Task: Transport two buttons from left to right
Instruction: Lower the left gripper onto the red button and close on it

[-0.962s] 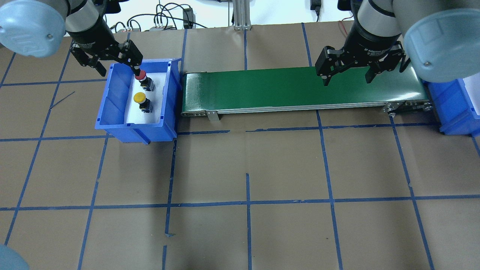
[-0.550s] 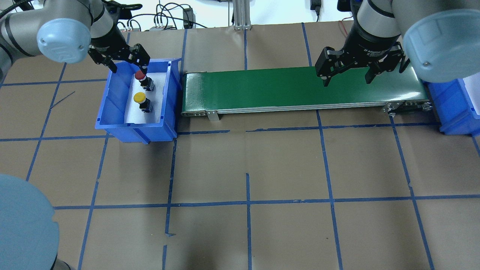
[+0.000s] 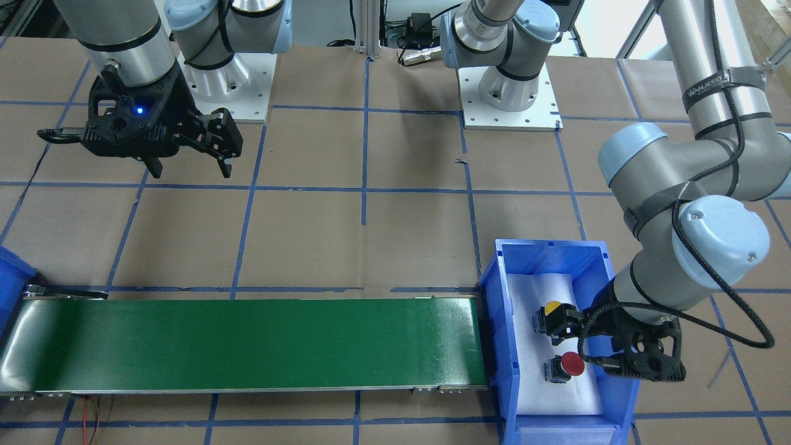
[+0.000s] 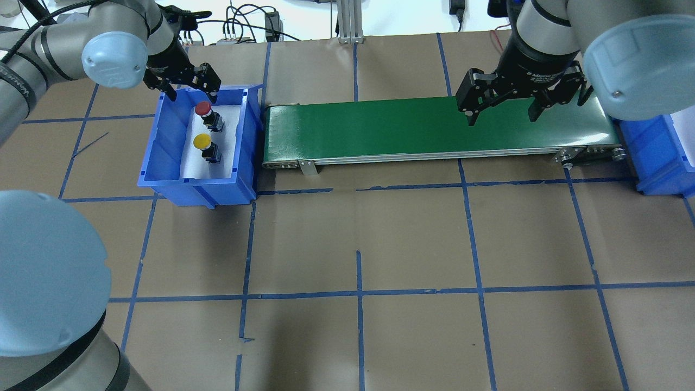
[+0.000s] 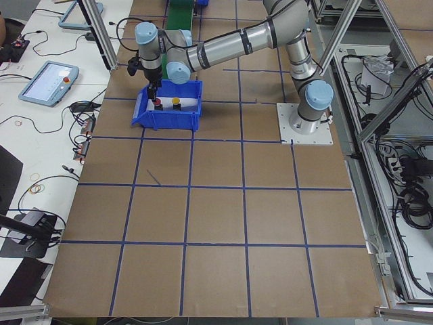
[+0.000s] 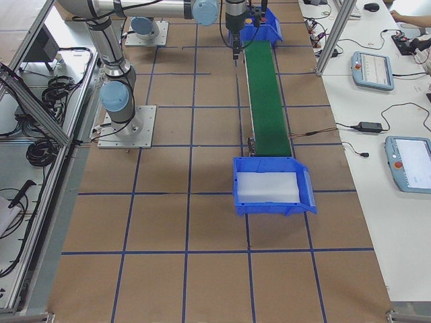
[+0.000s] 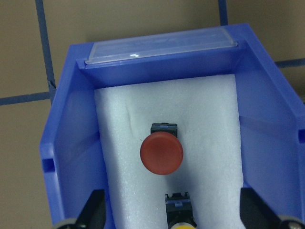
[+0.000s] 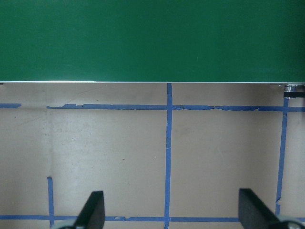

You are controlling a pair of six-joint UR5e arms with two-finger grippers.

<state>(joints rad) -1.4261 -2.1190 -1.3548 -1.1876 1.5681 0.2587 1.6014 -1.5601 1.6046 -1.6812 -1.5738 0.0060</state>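
Note:
The red button (image 4: 203,108) and the yellow button (image 4: 202,141) stand on white foam in the blue bin (image 4: 163,157) at the left end of the conveyor. My left gripper (image 4: 193,96) hangs open above the bin's far half and holds nothing. In the left wrist view the red button (image 7: 161,154) sits centred below, the yellow button (image 7: 180,225) shows at the bottom edge, and the fingers (image 7: 95,210) stand wide apart. My right gripper (image 4: 503,111) hovers open and empty over the table in front of the conveyor's right part. From the front I see the red button (image 3: 572,364) and the yellow button (image 3: 552,307).
The green conveyor belt (image 4: 412,127) runs from the left bin to a second blue bin (image 4: 657,157) at the right end, foam-lined as the exterior right view shows (image 6: 273,202). Blue tape lines grid the brown table. Cables lie at the far edge.
My left gripper has moved down and toward the red button, while the left elbow swung into the lower left. Buttons and right arm have not moved.

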